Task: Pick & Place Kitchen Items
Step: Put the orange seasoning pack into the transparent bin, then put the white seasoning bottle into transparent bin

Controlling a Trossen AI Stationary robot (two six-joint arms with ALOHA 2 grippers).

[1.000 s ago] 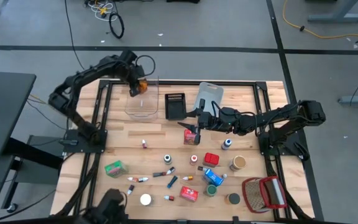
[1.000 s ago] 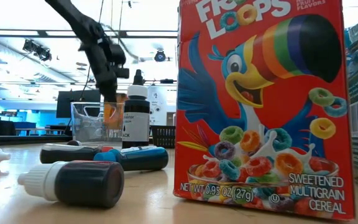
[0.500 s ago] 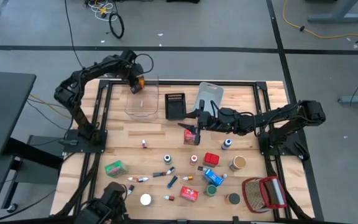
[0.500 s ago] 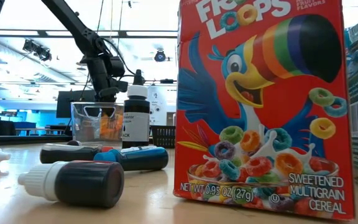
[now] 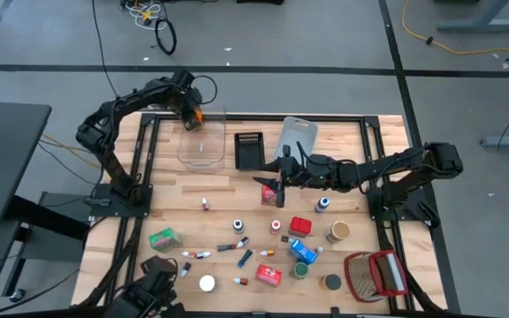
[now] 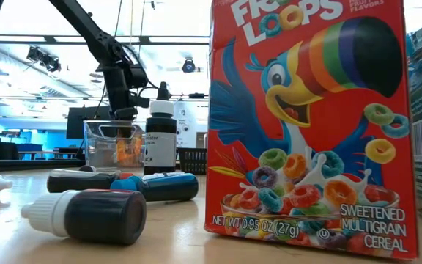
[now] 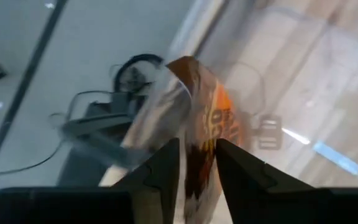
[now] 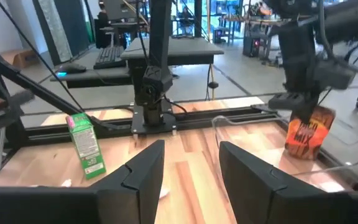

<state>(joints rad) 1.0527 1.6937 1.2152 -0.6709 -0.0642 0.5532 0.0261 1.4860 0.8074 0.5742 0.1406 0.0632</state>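
My left gripper (image 5: pixel 193 119) hangs over the far left corner of the clear bin (image 5: pixel 203 141), fingers pointing down and open a little. An orange packet (image 7: pixel 207 118) stands upright between them, and in the low view the orange packet (image 6: pixel 127 147) sits low inside the bin. My right gripper (image 5: pixel 268 181) hovers mid-table, pointing level toward the table's left, open with nothing between its fingers (image 8: pixel 191 146). A red item (image 5: pixel 275 196) stands on the table just below it. Other kitchen items lie across the near half, among them a green carton (image 5: pixel 162 238) and a Froot Loops box (image 6: pixel 306 125). My left gripper comes from above with a finger (image 7: pixel 166 168) on each flat side of the orange packet's upper end (image 7: pixel 197 155). Whether the fingers touch the packet I cannot tell. The packet stands upright inside the clear bin below them.
A black bin (image 5: pixel 250 150) and a grey-blue cutting board are at the far middle, right of the clear bin. A red-and-white wire basket (image 5: pixel 374 276) sits at the near right corner. Small tubes and a black bottle (image 6: pixel 160 139) lie near the front edge.
My left gripper has shifted a little toward the far edge, tipped over the clear bin and opened its fingers. The orange packet has gone from the bin's rim down into the bin. My right gripper has rolled a little in place.
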